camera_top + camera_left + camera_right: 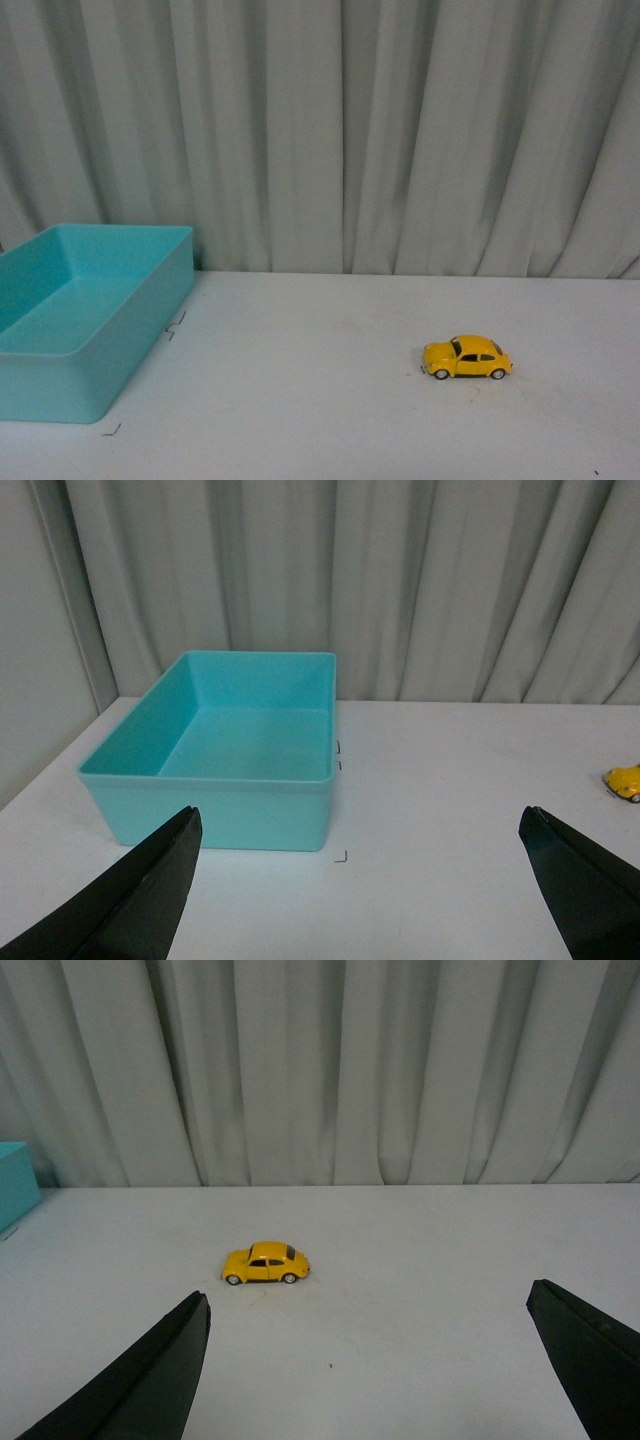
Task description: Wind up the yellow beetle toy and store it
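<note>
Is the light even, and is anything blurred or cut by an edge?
Front view: soft, even light; the yellow beetle toy sharp, its shadow faint. Left wrist view: teal box clear, toy cut by the edge, left pincer a dark shape. Right wrist view: right pincer equally dark, no glare.

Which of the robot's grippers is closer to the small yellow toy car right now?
Right. The small glossy yellow beetle toy car lies ahead of the open right gripper; the left gripper faces the turquoise plastic box, with the car far off to its side.
</note>
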Controlling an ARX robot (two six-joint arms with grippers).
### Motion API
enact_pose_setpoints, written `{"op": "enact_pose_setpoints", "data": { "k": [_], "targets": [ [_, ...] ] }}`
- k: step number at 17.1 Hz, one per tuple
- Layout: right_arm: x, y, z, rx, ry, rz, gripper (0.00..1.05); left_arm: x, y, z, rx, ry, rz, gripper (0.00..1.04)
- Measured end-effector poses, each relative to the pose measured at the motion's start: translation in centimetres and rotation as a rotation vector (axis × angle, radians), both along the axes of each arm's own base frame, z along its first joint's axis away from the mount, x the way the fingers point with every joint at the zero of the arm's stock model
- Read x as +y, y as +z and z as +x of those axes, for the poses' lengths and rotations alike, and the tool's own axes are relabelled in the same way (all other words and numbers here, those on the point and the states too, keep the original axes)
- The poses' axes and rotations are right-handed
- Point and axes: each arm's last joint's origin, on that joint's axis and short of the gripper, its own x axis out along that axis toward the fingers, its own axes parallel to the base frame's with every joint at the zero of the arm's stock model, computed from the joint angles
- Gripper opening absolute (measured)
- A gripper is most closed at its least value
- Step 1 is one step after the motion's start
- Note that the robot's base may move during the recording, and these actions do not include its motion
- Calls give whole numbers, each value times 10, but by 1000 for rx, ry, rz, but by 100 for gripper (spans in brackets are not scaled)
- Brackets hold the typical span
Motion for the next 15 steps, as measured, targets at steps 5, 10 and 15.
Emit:
{"op": "enact_pose_setpoints", "data": {
  "k": [5,10,15],
  "targets": [
    [0,0,0,0,0,0,98,0,0,0,0,0,0,98],
    [0,0,0,0,0,0,98,0,0,0,0,0,0,98],
    [0,0,0,0,0,0,98,0,0,0,0,0,0,98]
  ]
}}
